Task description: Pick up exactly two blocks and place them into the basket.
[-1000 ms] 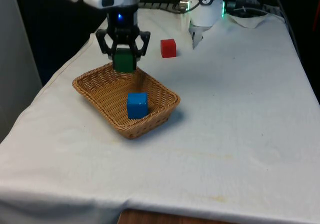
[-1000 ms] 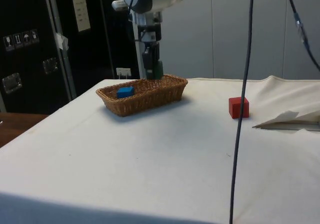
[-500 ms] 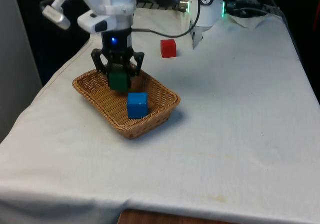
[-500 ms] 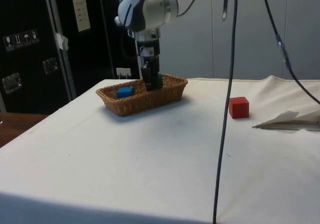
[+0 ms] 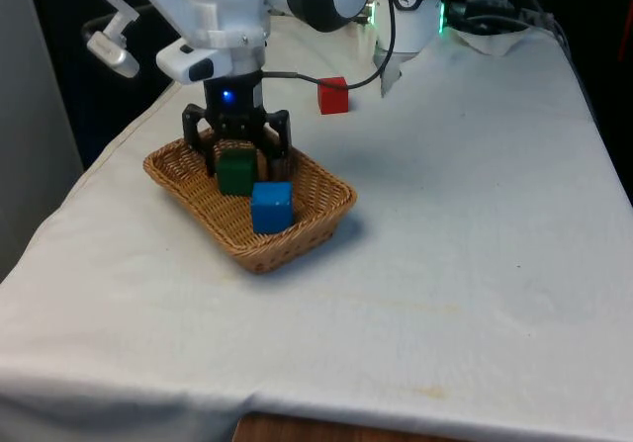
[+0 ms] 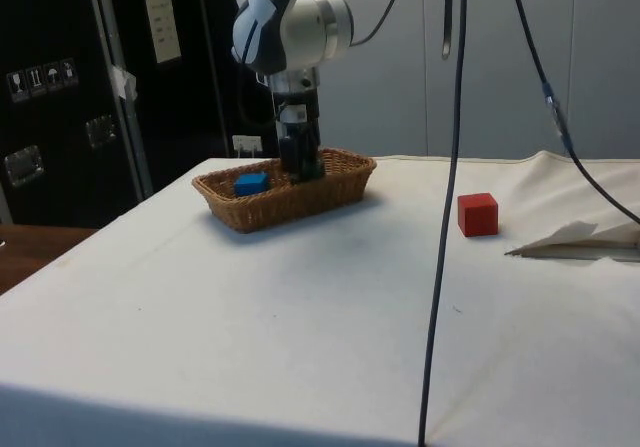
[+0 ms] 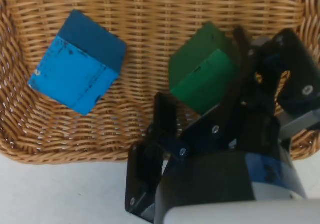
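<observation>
My gripper point(image 5: 243, 158) is lowered into the wicker basket point(image 5: 188, 202) and stands open. The green block point(image 5: 235, 171) rests on the basket floor between the spread fingers. In the wrist view the green block point(image 7: 200, 76) lies tilted in the gap of my gripper point(image 7: 201, 67), close against one finger point(image 7: 244, 53). A blue block point(image 5: 271, 207) lies in the same basket point(image 7: 150, 13), beside the green one, toward the near end. From the side, my gripper point(image 6: 300, 160) reaches down behind the basket point(image 6: 300, 194) wall, with the blue block point(image 6: 250, 181) to its left.
A red block point(image 5: 333, 94) sits on the white cloth beyond the basket, and in the side view this red block point(image 6: 478, 213) stands well to the right. A crumpled fold of cloth point(image 6: 575, 239) lies further right.
My gripper came down into the basket with the green block and its fingers have spread apart, letting the block go onto the basket floor.
</observation>
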Controlling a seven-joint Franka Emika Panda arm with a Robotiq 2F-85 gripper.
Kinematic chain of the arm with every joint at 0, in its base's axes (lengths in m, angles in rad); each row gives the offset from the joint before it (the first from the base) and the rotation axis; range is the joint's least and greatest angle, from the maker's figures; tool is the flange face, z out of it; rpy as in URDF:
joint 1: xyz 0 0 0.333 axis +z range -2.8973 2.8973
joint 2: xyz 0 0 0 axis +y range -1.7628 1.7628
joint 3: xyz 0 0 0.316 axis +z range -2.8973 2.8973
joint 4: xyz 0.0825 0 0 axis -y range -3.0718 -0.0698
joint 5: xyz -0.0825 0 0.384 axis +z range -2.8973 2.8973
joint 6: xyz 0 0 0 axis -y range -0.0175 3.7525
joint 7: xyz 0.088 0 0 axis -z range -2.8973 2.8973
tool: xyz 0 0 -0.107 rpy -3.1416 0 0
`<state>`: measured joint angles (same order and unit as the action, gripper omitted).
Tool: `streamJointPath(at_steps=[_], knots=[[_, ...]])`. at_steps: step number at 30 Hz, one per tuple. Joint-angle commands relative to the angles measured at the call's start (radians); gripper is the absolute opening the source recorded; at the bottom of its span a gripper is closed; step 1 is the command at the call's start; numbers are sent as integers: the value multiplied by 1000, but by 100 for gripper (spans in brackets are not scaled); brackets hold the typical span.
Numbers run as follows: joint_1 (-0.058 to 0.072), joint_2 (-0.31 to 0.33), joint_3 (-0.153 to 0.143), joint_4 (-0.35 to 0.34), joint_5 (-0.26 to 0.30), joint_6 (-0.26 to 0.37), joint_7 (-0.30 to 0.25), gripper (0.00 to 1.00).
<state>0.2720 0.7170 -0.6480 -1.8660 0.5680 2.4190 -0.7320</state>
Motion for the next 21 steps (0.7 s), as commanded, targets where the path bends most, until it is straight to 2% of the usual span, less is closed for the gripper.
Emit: streamJointPath(at_steps=[1, 2, 3, 7, 8, 9, 16, 17, 18, 21], knots=[[-8, 4, 8, 7, 8, -3, -3, 86], [-8, 5, 8, 7, 9, -3, -2, 96], [-7, 6, 8, 8, 9, -3, -2, 100], [-7, 7, 7, 9, 11, -4, -3, 100], [0, 4, 1, 3, 5, -1, 0, 100], [-7, 8, 7, 9, 12, -4, -3, 100], [12, -43, -27, -8, -1, -36, 23, 100], [4, -35, -18, 0, 7, -34, 13, 100], [14, -50, -31, -9, -3, -43, 25, 100], [17, -76, -44, -15, -16, -59, 40, 100]])
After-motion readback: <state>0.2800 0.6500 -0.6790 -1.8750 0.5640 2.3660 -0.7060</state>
